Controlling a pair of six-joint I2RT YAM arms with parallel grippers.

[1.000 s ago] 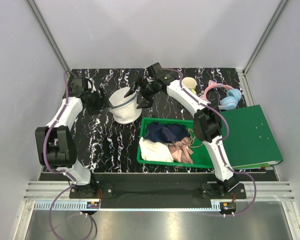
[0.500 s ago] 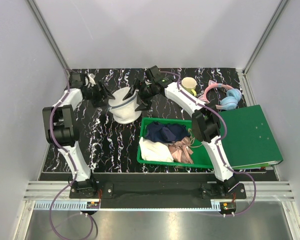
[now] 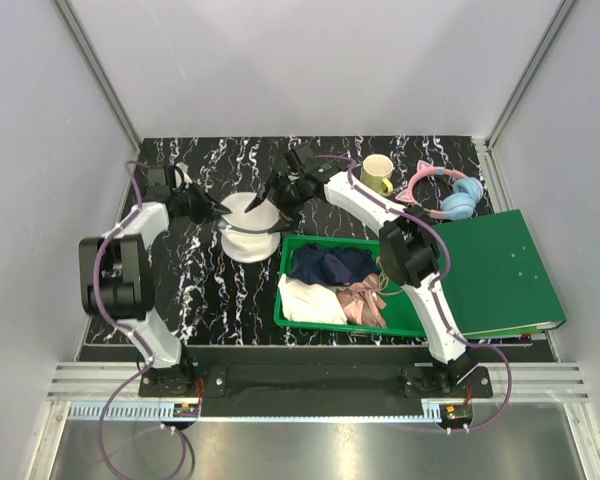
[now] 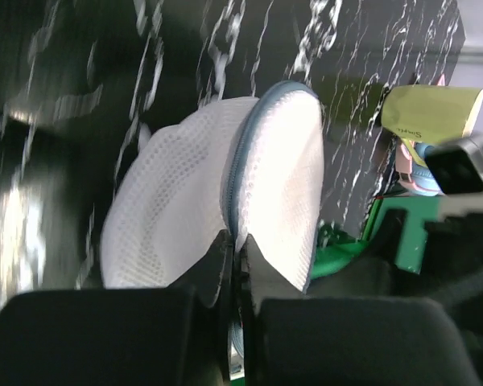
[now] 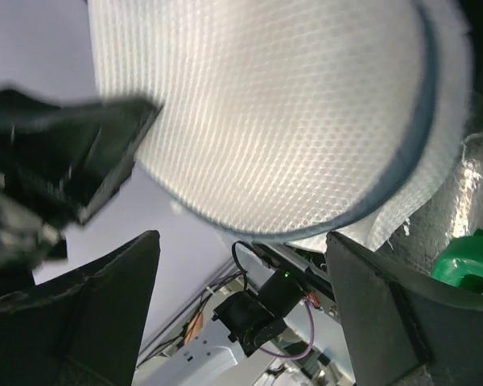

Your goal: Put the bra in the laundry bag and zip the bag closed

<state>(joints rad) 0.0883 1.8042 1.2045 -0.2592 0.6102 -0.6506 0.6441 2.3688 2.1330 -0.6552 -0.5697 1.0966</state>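
Observation:
The laundry bag, a white mesh round case with a grey-blue zipper rim, lies on the black marbled table left of centre. My left gripper reaches it from the left and is shut on the zipper rim; in the left wrist view the gripper pinches the seam between the laundry bag's two domed halves. My right gripper stands open at the bag's far right edge. Its fingers are spread wide over the edge of the laundry bag. The bra shows in no view.
A green tray at the near right holds a navy garment, a flat cream cloth and a pink-beige satin garment. A yellow mug, pink-and-blue headphones and a green binder lie to the right.
My left gripper has gone from open to shut on the bag's zipper rim. The bag has dropped lower and flatter. My right gripper has moved a little nearer over the bag.

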